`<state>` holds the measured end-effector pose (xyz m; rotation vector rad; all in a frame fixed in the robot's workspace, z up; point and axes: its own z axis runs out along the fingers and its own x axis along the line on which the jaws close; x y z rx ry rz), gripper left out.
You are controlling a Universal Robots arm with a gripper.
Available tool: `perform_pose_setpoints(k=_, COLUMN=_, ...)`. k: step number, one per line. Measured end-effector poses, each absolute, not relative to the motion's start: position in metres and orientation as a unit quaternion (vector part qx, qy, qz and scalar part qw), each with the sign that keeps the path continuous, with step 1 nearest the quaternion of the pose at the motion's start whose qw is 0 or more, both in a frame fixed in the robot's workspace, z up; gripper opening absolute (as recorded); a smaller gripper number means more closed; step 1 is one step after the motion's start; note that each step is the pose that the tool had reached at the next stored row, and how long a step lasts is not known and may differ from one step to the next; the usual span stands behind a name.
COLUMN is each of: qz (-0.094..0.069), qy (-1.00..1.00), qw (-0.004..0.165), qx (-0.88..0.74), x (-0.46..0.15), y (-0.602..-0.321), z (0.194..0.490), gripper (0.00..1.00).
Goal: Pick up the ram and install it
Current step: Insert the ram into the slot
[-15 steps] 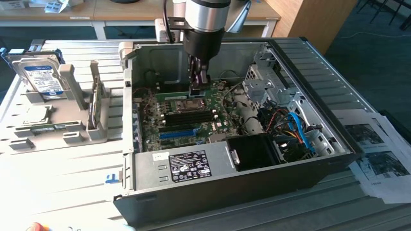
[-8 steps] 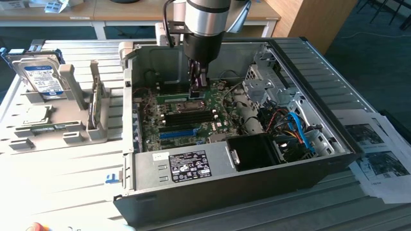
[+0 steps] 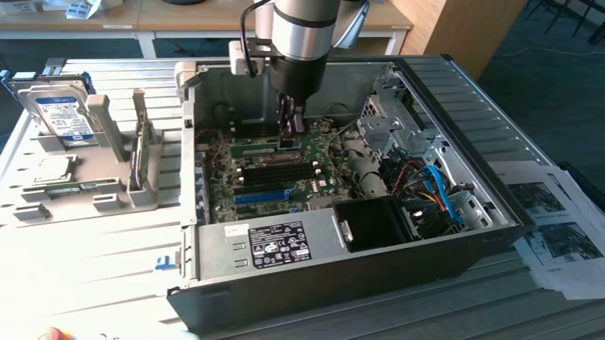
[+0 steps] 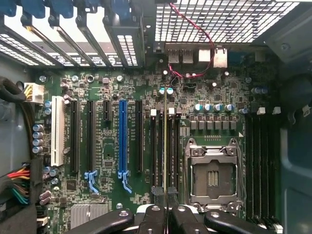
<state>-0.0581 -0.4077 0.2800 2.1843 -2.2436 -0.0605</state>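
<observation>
My gripper (image 4: 166, 213) pinches the ram (image 4: 165, 146) narrowly, edge-on.
Its thin edge lines up with the black slots (image 4: 174, 146), between blue slot (image 4: 122, 136) and processor socket (image 4: 213, 170); case walls (image 3: 222, 88) well apart.

Green ram (image 4: 165, 146), green motherboard (image 4: 146, 87), blue slot (image 4: 122, 136), white slot (image 4: 57, 129), red wire (image 4: 192, 25), silver-and-blue hard drive (image 3: 61, 110)

Gripper (image 3: 291, 134) stands between case wall (image 3: 203, 120) and drive cage (image 3: 389, 113).
</observation>
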Motion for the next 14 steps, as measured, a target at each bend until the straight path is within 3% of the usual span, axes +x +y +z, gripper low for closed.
perform_pose_setpoints(k=14, qz=-0.019, qy=-0.716, qw=0.005, qx=0.697, x=-0.058, y=-0.408, z=0.267, gripper=0.12)
